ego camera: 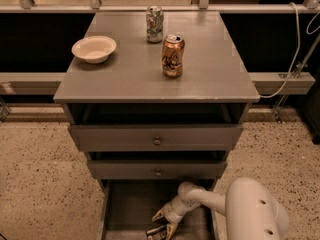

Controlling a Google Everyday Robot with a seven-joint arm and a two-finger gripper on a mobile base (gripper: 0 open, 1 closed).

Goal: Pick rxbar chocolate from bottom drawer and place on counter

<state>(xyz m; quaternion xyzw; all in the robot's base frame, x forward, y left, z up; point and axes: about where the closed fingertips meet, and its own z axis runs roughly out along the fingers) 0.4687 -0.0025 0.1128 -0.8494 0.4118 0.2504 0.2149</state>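
The bottom drawer (125, 209) stands pulled out at the foot of the grey cabinet. On its floor near the front lies the rxbar chocolate (155, 231), a small black wrapper with white lettering, partly cut off by the lower edge of the view. My gripper (164, 223) reaches down into the drawer from the right on its white arm. Its yellowish fingertips (159, 215) are spread apart, open, just above and beside the bar, and I cannot tell whether they touch it. The counter (210, 69) is the cabinet's flat grey top.
On the counter stand a copper-coloured can (173, 55), a silver-green can (154, 24) and a cream bowl (94, 49). Two shallower drawers (157, 140) with round knobs overhang the bottom one. Speckled floor lies on both sides, and a cable (295, 49) hangs at right.
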